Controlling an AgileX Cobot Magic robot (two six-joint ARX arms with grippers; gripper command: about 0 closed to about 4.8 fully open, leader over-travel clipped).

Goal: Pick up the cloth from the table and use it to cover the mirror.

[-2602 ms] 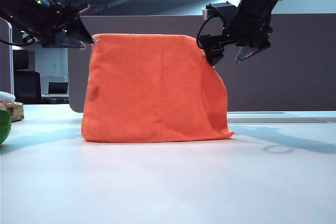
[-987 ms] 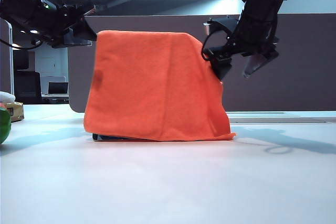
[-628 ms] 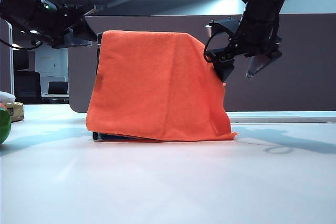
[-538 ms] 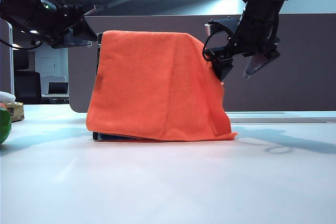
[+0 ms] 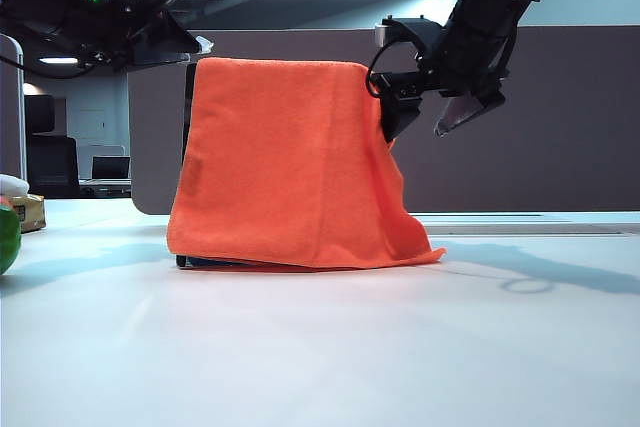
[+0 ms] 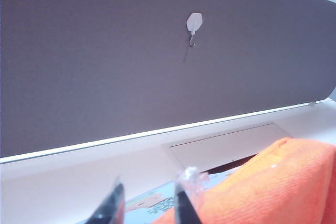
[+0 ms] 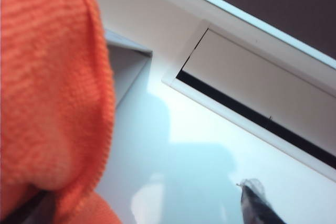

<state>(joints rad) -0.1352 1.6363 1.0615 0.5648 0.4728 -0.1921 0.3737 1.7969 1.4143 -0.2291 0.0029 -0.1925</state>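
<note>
The orange cloth (image 5: 290, 162) hangs over the upright mirror (image 5: 188, 107). Only a thin dark strip of the mirror's left edge and a bit of its base show. The cloth's lower right corner trails onto the white table (image 5: 320, 347). My left gripper (image 5: 192, 47) hovers just above the cloth's top left corner. In the left wrist view it (image 6: 148, 203) is open with nothing between its fingers, and the cloth (image 6: 278, 177) lies beside it. My right gripper (image 5: 425, 115) stands open at the cloth's top right edge. One of its fingers rests against the cloth (image 7: 52, 98), and the gap of the gripper (image 7: 147, 208) is empty.
A wide grey partition (image 5: 560, 117) stands behind the mirror, with a small white hook (image 6: 193, 23) on it. A flat hatch (image 7: 262, 87) is set into the table near the partition. A green object (image 5: 6, 237) and a small box (image 5: 30, 212) sit at the far left.
The left gripper has lifted up and away from the cloth's top left corner. The right gripper has shifted left and slightly up. The cloth's right flap now hangs closer in.
</note>
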